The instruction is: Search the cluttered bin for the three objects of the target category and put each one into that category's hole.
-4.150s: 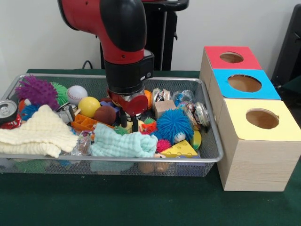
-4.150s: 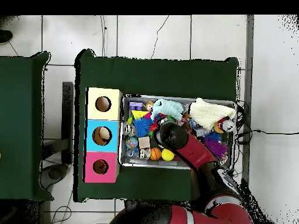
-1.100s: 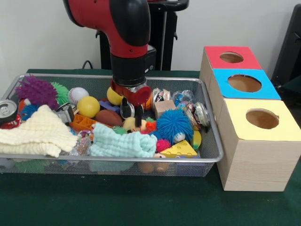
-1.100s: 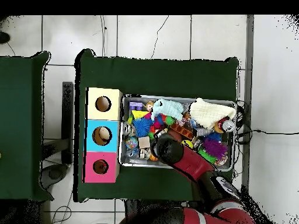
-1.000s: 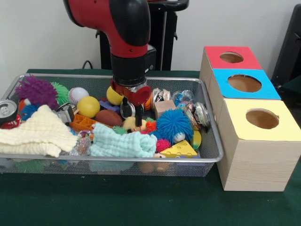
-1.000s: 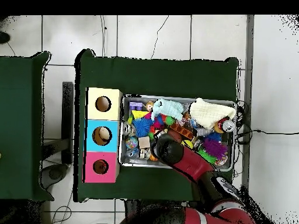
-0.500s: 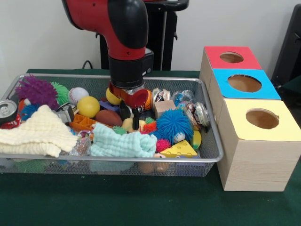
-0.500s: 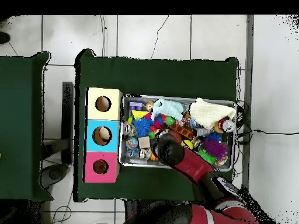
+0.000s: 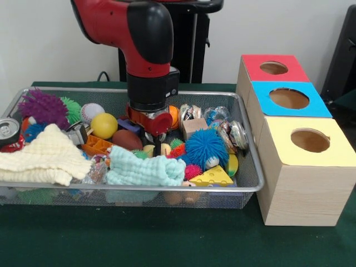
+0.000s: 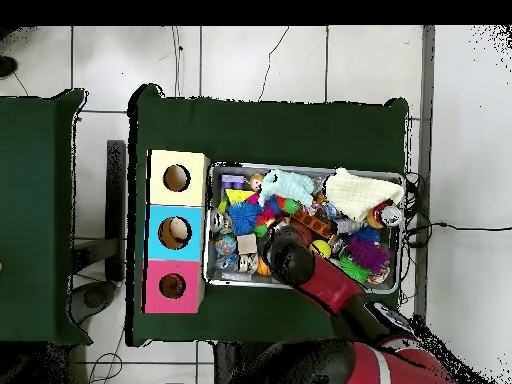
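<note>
My gripper point(image 9: 152, 146) hangs low in the middle of the wire mesh bin point(image 9: 167, 189), its dark fingers point(image 9: 158, 147) open and dipped into the clutter around a pale yellow piece point(image 9: 149, 150). A brown football point(image 9: 127, 139) lies just left of it and a blue fuzzy ball point(image 9: 206, 147) to its right. A mint cloth point(image 9: 146, 169) lies in front of it. Right of the bin stand three boxes with round holes: red point(image 9: 272, 68), blue point(image 9: 289, 99) and yellow point(image 9: 310, 141). In the overhead view the arm point(image 10: 300, 265) hides the gripper's fingers.
The bin also holds a yellow ball point(image 9: 104, 125), a baseball point(image 9: 90, 111), a purple spiky ball point(image 9: 43, 107), a cream cloth point(image 9: 47, 156), an orange brick point(image 9: 99, 146), a wooden block point(image 9: 193, 127), a cheese wedge point(image 9: 212, 177) and a can point(image 9: 8, 130).
The gripper had risen since the oldest frame; over the last second it has come down again and shifted slightly left into the clutter. The brown football has turned and shifted since the oldest frame.
</note>
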Tool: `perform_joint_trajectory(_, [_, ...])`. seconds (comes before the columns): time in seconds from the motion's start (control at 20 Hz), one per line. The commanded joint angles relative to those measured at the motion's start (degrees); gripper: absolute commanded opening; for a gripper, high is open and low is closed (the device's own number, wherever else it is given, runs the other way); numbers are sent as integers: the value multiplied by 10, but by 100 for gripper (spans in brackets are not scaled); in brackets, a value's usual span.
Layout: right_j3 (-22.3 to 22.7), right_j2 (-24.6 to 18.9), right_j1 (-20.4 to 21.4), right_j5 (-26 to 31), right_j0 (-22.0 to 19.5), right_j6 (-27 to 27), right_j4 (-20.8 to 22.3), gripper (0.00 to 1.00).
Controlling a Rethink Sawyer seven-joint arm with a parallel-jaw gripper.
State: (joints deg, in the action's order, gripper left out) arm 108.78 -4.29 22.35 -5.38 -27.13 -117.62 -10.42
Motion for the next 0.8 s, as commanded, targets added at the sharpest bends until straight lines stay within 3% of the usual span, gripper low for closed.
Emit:
perform_joint_trajectory(0.05, [-25,-75,-129,-46,-18,-101,14,100])
perform_joint_trajectory(0.35, [-33,-66,-119,-8,-2,-81,16,100])
perform_joint_trajectory(0.4, [-37,-58,-118,-3,5,-74,17,0])
perform_joint_trajectory(0.55, [-49,-24,-109,47,40,-68,-11,0])
perform_joint_trajectory(0.8, [-50,-22,-107,42,39,-79,-18,0])
